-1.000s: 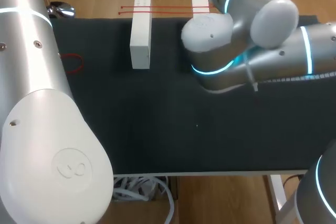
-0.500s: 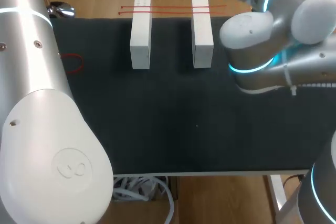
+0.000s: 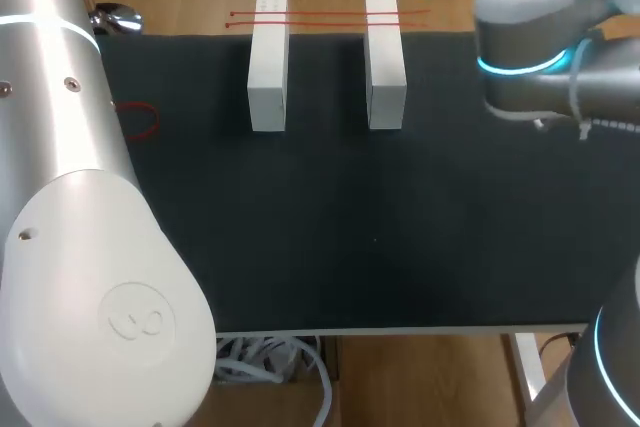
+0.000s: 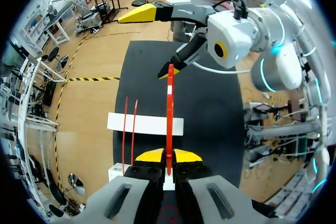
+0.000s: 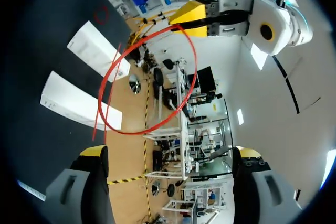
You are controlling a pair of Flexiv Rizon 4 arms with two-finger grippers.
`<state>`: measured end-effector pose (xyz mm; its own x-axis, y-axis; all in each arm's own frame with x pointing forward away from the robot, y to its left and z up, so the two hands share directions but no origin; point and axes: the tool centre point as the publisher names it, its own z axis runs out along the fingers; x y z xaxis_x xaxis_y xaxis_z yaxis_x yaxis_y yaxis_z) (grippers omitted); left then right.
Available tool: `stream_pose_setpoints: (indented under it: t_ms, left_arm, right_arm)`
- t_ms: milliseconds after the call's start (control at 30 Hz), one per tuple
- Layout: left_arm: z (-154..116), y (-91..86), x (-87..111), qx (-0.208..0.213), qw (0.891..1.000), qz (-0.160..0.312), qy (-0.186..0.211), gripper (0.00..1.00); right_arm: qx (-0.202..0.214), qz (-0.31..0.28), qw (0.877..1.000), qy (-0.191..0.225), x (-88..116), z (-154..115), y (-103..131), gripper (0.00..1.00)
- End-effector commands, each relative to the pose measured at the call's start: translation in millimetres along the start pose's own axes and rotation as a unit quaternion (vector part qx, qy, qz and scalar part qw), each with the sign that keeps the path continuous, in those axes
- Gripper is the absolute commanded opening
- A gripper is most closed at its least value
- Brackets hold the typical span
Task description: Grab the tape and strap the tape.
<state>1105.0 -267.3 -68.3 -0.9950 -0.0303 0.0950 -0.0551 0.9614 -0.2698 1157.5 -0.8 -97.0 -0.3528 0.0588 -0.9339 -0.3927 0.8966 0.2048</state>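
Left wrist view: the left gripper (image 4: 168,157) is clamped on the looped red tape (image 4: 169,114), which stands straight ahead toward the right gripper (image 4: 147,45), its fingers wide apart near the far end. 2 spare tapes (image 3: 320,17) span the white blocks (image 3: 268,67) on the tabletop (image 3: 350,237).

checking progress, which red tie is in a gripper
The looped red tie in the left gripper; the two straight ties lie across the white blocks.
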Motion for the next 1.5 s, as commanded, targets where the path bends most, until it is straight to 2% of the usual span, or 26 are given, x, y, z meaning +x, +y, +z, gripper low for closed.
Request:
stream_pose_setpoints:
  t_ms: [33, 133, 633, 800, 900, 1000, 1167, 1233, 1400, 1500]
  left_arm:
    - [-2.6, -2.8, -2.7, -0.005, 1.0, -0.001, 0.004, 0.0]
    - [-2.6, -2.8, -2.7, -0.005, 1.0, -0.001, 0.004, 0.0]
    - [-2.6, -2.8, -2.7, -0.005, 1.0, -0.001, 0.004, 0.0]
    - [-7.0, 11.9, -1.1, -0.004, 1.0, -0.018, -0.003, 0.0]
    - [-11.2, 28.4, 2.6, -0.01, 0.999, -0.045, -0.008, 0.0]
    - [-16.9, 55.1, 9.9, -0.023, 0.996, -0.089, -0.014, 0.0]
    - [-25.8, 112.3, 31.5, -0.045, 0.983, -0.178, -0.019, 0.0]
    - [-29.5, 133.5, 41.7, -0.029, 0.978, -0.204, -0.023, 0.0]
    - [-37.9, 174.4, 61.8, -0.044, 0.964, -0.262, -0.027, 0.0]
    - [-38.1, 193.1, 70.8, -0.046, 0.956, -0.289, -0.022, 0.0]
  right_arm:
    - [-0.09, 0.003, 0.996, 0.012, -2.3, -9.6, -1.4, 1.0]
    - [-0.068, -0.019, 0.997, 0.0, -3.1, -10.0, -0.4, 1.0]
    - [-0.068, -0.019, 0.997, 0.0, -3.1, -10.0, -0.4, 1.0]
    - [-0.068, -0.019, 0.997, 0.0, -3.1, -10.0, -0.4, 1.0]
    - [-0.068, -0.019, 0.997, 0.0, -3.1, -10.0, -0.4, 1.0]
    - [-0.068, -0.019, 0.997, 0.0, -3.1, -10.0, -0.4, 1.0]
    - [-0.068, -0.019, 0.997, 0.0, -3.1, -10.0, -0.4, 1.0]
    - [-0.068, -0.019, 0.997, 0.0, -3.1, -10.0, -0.4, 1.0]
    - [-0.068, -0.019, 0.997, 0.0, -3.1, -10.0, -0.4, 1.0]
    - [-0.068, -0.019, 0.997, 0.0, -3.1, -10.0, -0.4, 1.0]
